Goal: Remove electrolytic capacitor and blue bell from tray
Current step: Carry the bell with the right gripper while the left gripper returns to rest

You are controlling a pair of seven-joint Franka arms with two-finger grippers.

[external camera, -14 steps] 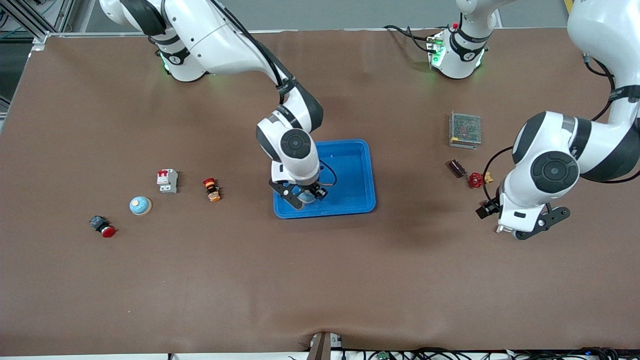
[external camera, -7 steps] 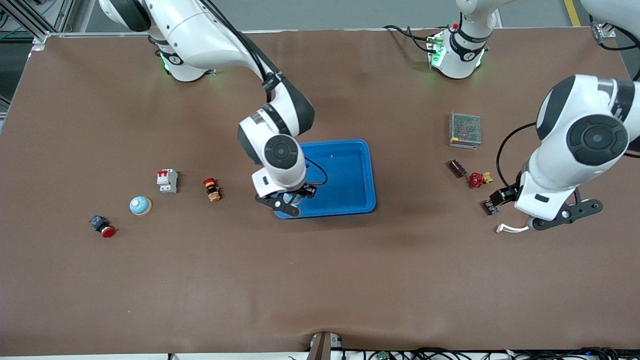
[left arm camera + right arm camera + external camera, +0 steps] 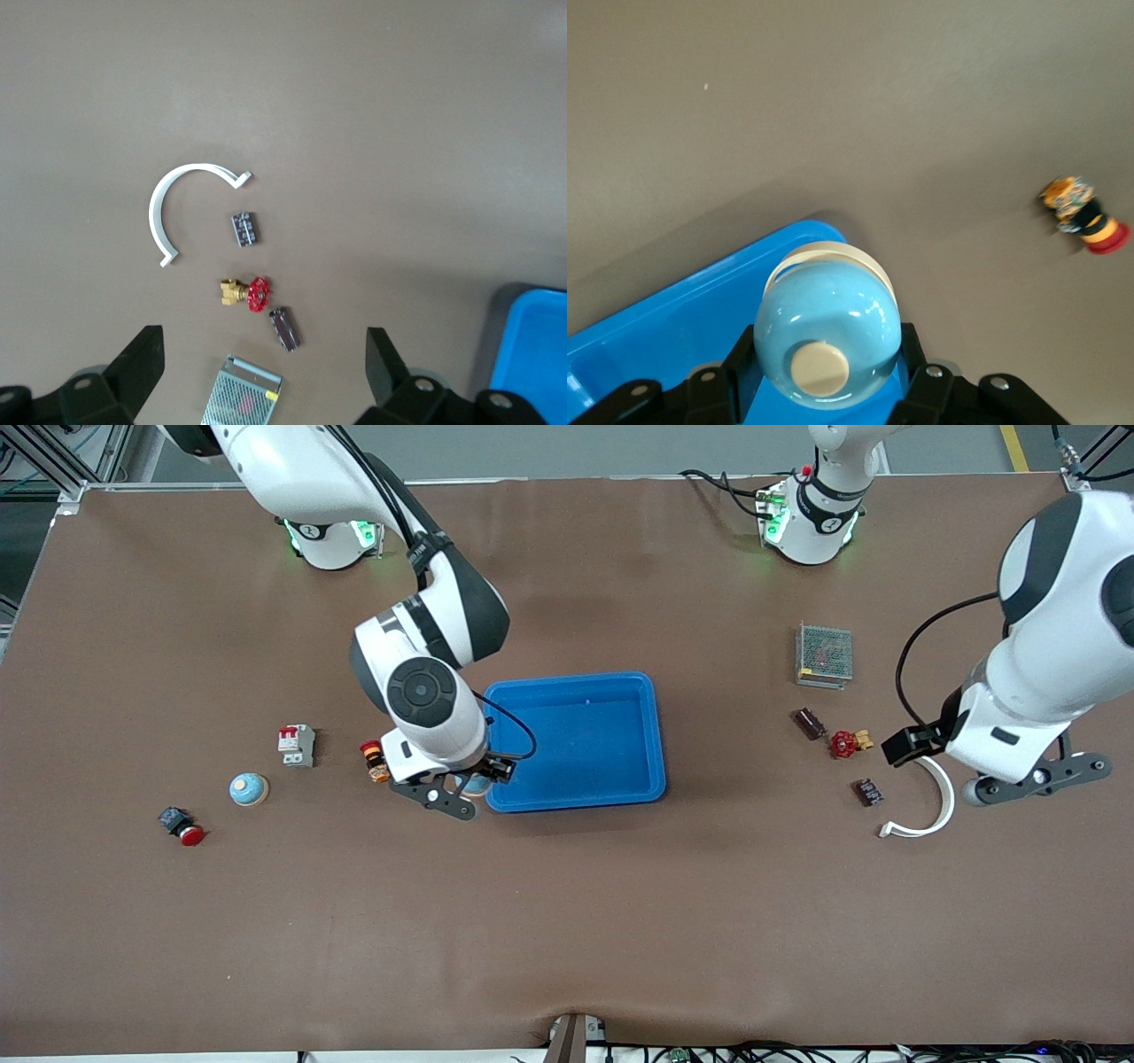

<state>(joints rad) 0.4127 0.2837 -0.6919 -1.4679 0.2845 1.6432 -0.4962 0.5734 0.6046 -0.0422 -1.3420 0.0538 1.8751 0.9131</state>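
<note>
Bell [image 3: 827, 335] clamped in right end effector [image 3: 461, 786] (over tray corner [image 3: 496, 802]), left end effector [image 3: 266, 372] open

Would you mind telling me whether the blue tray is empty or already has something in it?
Empty: the blue tray shows only bare floor in the front view.

Table: wide top [image 3: 567, 921] under a brown cover.
Middle: blue tray [image 3: 657, 731].
Right arm's end: breaker [image 3: 297, 745]; orange-red switch [image 3: 375, 761]; pale blue bell [image 3: 248, 789]; red pushbutton [image 3: 182, 825], nearest the front camera of these 4.
Left arm's end: mesh-cased box [image 3: 824, 654]; dark capacitor [image 3: 809, 723]; red-handled valve [image 3: 847, 742] just beside it; small dark block [image 3: 866, 791]; white curved strip [image 3: 930, 815].
</note>
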